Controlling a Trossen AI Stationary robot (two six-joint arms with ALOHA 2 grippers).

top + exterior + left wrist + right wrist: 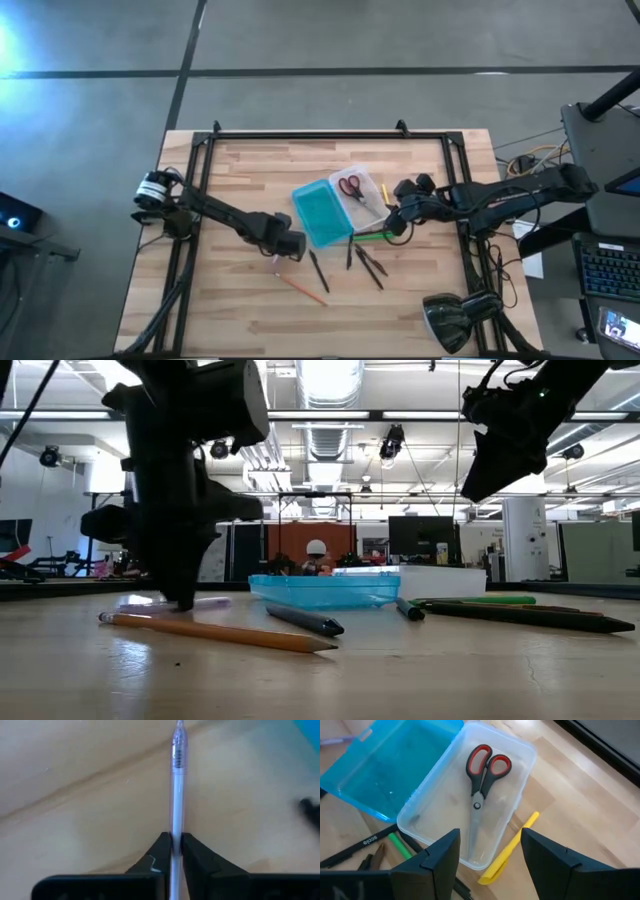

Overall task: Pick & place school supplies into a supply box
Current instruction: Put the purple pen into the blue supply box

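My left gripper is down on the wooden table, its two fingers pinched together on a pale lilac pen with a clear barrel. The pen lies flat on the wood and runs straight out past my fingertips; I cannot make out any print on its barrel. In the low view this gripper stands on the tabletop over that pen, and an orange pencil lies just in front of it, point to the right.

My right gripper hangs above the table with its fingers partly open and nothing between them. Past them sits the supply box, open: a translucent white tray joined to a teal lid half. Red-handled scissors lie inside the tray, blades toward my fingers. A yellow marker lies on the table against the tray's outer side. On the tray's other side, near its closest corner, lie a green pen and a black pen with white lettering on its barrel, too small for me to read with certainty.

From above, the box sits in the middle of the table, between my two grippers, and several dark pens lie scattered on the wood just in front of it.
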